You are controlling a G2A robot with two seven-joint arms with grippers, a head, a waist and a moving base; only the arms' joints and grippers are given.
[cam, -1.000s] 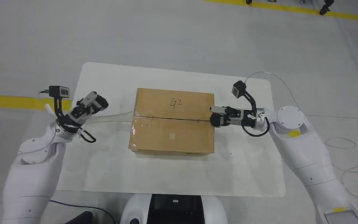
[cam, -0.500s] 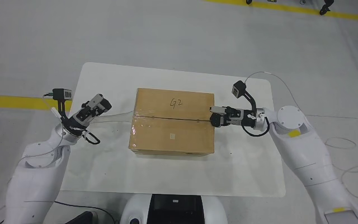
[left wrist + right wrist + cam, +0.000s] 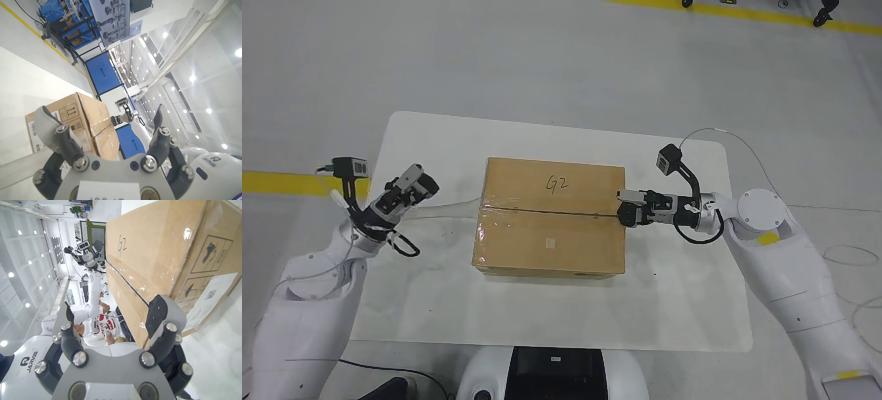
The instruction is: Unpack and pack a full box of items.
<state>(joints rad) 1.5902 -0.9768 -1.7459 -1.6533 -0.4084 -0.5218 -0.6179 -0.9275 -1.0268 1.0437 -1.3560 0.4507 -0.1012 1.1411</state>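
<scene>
A closed brown cardboard box marked with handwriting stands in the middle of the white table, a dark seam running along its top flaps. My right gripper is open at the box's right end, level with the seam; its black-padded finger sits close to the top edge of the box. My left gripper hovers open and empty to the left of the box, a clear gap away. The left wrist view looks between the open fingers of the left gripper at the box.
A pale translucent strip lies on the table between the left gripper and the box. Bare table surface surrounds the box on all sides, widest to the left and right.
The left arm has shifted slightly, its wrist turning a little. The box and the right arm have not moved.
</scene>
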